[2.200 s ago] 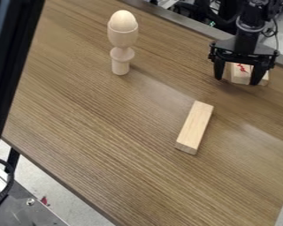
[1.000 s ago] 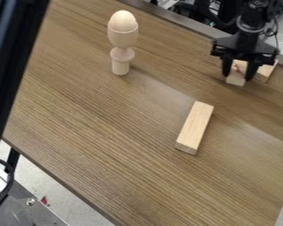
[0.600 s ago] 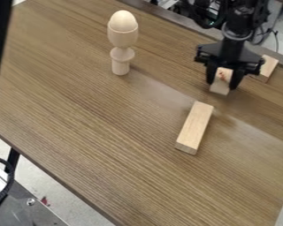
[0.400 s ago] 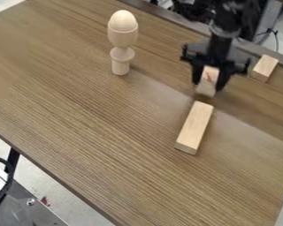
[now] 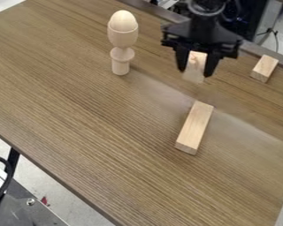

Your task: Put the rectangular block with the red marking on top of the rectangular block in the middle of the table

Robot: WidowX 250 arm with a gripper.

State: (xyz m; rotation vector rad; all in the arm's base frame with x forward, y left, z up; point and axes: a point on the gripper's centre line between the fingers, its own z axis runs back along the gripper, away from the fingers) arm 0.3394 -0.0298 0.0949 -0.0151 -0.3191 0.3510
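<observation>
1 gripper (image 5: 194,73), black, two-finger, upper right of centre in the camera view, hanging down from the arm at the top edge. State: clamped on the red-marked block (image 5: 193,76), 1 finger on each side of it. Lower end of that block sticks out below the fingertips, clear of the other blocks. Red mark is on the face toward the camera, near the upper end, faint.

Rectangular wooden blocks: 3 total, all pale bare wood.
- 1 in the gripper, the marked one, standing more or less on end.
- 1 long block (image 5: 194,127) lying flat, right of the picture's centre, long axis slanting from upper right to lower left. Nothing on top of it. Marked block is above its far end in the view, visible gap between, so not stacked. Exact height of the held one: can't tell.
- 1 shorter block (image 5: 264,68) lying flat at the right, near the table's far edge, well apart from the long one.

Turned wood: 1 egg-shaped piece (image 5: 122,20) sitting in 1 wooden cup (image 5: 122,38) with a ringed stem, upright, upper left of centre. Well apart from all 3 blocks.

1 table (image 5: 90,132), brown wood grain. Lower left, past its edge: 1 dark leg (image 5: 12,160), 1 black cable (image 5: 4,183), 1 grey metal surface (image 5: 11,201) with 1 screw head (image 5: 30,201).
</observation>
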